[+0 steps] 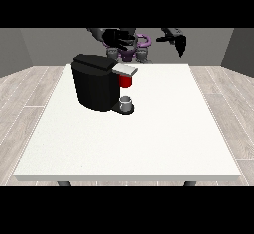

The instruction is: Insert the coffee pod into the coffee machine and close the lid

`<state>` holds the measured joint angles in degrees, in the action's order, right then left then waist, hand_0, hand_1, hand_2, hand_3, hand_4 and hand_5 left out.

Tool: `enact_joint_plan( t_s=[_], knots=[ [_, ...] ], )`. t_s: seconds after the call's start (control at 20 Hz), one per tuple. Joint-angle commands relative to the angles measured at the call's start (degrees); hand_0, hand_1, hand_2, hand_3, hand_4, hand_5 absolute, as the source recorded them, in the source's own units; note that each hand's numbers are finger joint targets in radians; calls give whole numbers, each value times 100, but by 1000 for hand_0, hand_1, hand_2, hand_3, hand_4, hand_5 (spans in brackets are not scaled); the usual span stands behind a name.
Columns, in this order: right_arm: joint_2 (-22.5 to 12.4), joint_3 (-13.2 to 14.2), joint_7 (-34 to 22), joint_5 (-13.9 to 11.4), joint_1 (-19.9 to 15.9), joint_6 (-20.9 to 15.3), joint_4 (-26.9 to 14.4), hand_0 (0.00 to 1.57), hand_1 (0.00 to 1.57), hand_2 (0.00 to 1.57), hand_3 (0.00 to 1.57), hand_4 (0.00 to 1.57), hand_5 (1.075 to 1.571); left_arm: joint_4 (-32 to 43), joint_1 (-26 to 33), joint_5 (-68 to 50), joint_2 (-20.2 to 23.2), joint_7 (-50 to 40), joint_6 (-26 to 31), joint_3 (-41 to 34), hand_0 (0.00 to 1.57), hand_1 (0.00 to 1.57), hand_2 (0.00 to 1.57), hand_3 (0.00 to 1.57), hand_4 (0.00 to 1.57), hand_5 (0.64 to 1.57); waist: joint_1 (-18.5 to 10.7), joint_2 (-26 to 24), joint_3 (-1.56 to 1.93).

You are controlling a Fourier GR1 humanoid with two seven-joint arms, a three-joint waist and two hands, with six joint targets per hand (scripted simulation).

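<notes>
Black boxy coffee machine (95, 83) sits on the white table (149, 139), with a red thing at the machine (126, 81) under its grey lid (125, 70). Small grey thing (126, 100) on the drip base, maybe the pod, can't confirm. Hand at view's left (118, 37) is raised behind the machine, well apart from it, fingers spread. Hand at view's right (177, 42) is off to the side, fingers hanging relaxed, holding nothing.
</notes>
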<state>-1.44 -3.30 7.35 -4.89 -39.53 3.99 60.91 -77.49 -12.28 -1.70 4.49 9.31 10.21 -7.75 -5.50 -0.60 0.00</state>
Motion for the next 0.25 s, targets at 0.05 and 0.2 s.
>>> enact_joint_plan(
  t_s=[0.05,0.2],
  knots=[
    [138,-585,-38,952,841,-225,643,0,0,0,0,286,1571,429,179,-81,102,189,63,-181,0,0,0,0,192,1571,297,-402,0],
    [141,-804,387,903,1797,-627,647,0,0,0,0,157,1571,253,506,45,-36,244,-29,-18,0,0,0,0,192,1571,373,-596,1]
  ],
)
